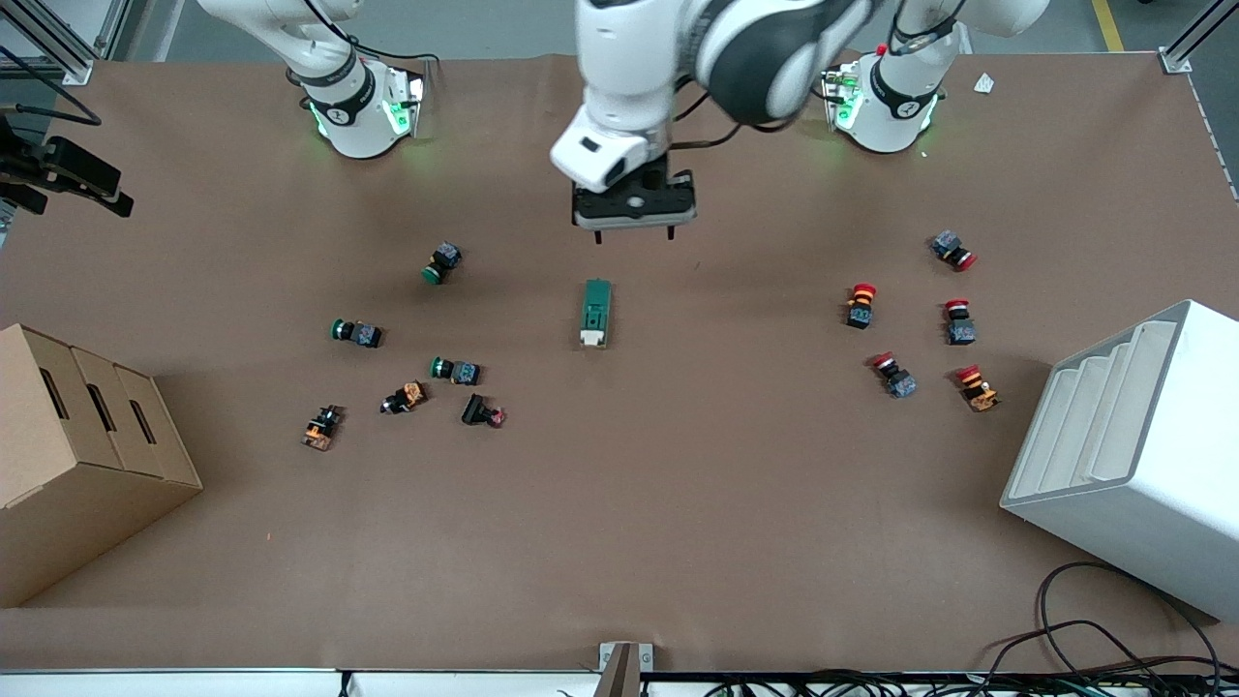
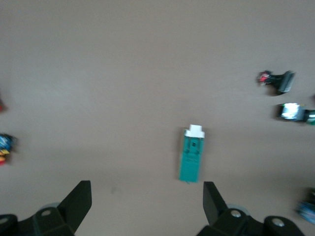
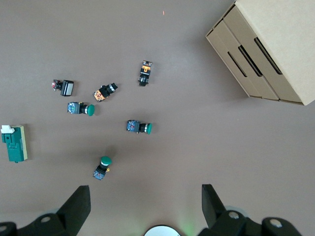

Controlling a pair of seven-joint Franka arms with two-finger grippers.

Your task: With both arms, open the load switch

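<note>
Load switch (image 1: 595, 313): small dark green oblong plastic block with a white toggle piece at one end. It lies flat near mid-table. Its long axis runs 12 to 6 o'clock in the front view, with the toggle end at 6 o'clock, nearer the front camera. A pale strip runs along one long side in the right wrist view.

Left gripper (image 1: 634, 236): black, two-fingered, hanging over bare brown table surface (image 1: 619, 503) at about 12 to 1 o'clock of the switch's green end. Fingers spread wide, grasping nothing. In the left wrist view the switch lies between and ahead of the two fingertips.

Right gripper (image 3: 145, 189): seen at the far left edge of the front view, high over the right arm's end of the table. Fingers released, nothing between them.

Open room, with the switch as dial centre in the front view:
- Bare table lies all round the block.
- Green-capped round push-buttons (image 1: 443, 262) and small black-and-orange parts (image 1: 405, 398) are scattered from 8 to 10 o'clock, well apart from it.
- Red-capped push-buttons (image 1: 860, 305) are clustered around 3 o'clock, well apart.
- A brown cardboard box (image 1: 87, 455) stands at the table edge at 8 o'clock.
- A white stepped bin (image 1: 1133, 436) stands at the edge at 4 o'clock.
</note>
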